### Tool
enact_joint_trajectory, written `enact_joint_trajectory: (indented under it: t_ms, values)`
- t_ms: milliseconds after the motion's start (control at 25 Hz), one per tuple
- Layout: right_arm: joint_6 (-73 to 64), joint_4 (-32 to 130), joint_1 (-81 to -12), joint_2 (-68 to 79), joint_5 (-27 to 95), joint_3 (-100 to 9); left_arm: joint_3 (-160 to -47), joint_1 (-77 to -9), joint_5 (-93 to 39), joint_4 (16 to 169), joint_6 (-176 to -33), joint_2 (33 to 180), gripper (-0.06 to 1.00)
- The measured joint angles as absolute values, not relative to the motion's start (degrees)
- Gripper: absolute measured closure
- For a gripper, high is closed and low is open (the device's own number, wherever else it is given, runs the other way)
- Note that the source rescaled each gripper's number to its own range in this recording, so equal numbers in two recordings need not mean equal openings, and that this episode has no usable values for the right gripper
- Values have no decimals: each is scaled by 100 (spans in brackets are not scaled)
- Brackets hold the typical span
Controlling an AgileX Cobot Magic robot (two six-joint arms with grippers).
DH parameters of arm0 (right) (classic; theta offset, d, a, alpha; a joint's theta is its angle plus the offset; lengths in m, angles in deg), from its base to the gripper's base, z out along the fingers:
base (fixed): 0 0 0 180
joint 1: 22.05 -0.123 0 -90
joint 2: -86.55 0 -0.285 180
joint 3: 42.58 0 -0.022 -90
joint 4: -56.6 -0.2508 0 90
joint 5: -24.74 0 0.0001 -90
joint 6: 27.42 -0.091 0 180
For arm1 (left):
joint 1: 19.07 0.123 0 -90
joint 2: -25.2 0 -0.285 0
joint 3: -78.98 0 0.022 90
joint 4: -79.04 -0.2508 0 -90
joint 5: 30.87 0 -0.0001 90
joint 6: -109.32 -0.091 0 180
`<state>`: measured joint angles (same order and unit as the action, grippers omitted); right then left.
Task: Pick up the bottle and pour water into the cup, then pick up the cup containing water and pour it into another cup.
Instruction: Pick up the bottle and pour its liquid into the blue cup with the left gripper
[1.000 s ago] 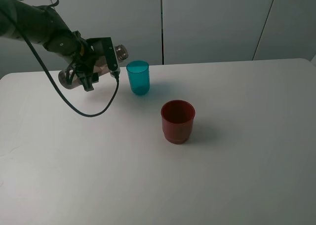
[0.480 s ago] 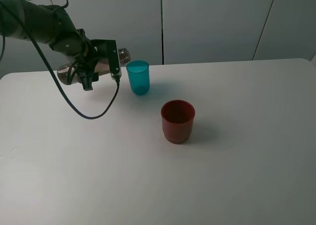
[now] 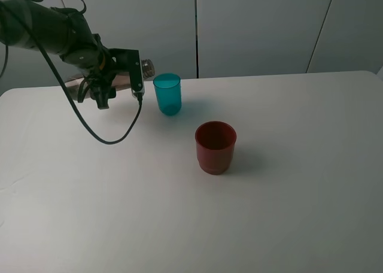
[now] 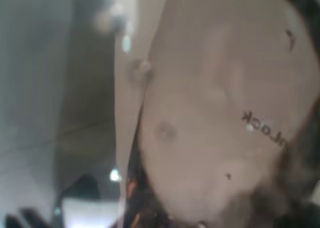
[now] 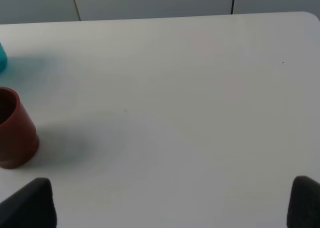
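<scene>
Exterior high | left gripper (image 3: 116,74) clamped tight on bottle (image 3: 147,64), lying nearly flat at upper left | mouth just beside cup (image 3: 167,94) rim | imo centre mouth over it, then tilt slow

White table (image 3: 287,213) — matte, rounded far corners; grey wall panels (image 3: 257,27) behind.

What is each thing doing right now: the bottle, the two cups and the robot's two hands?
teal cup: standing upright on the table; I cannot tell if there is water inside.
red cup: standing upright, untouched, looks empty.
bottle: lifted off the table, tipped almost sideways, neck pointing toward the teal cup.
left gripper: shut on the bottle.
right gripper: open, holding nothing.
</scene>
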<state>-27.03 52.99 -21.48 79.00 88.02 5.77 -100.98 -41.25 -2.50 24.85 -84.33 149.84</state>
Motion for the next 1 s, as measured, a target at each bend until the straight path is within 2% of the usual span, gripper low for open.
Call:
enact_joint_trajectory:
  t_ms: [600, 1000]
  values:
    - [-2703, 5299, -2148, 7900, 8802, 577, -10185, -4305, -43, 1664, -7673, 15276, 91]
    - [-2789, 5299, -2148, 7900, 8802, 577, -10557, -4459, 167, 1569, -7663, 15415, 91]
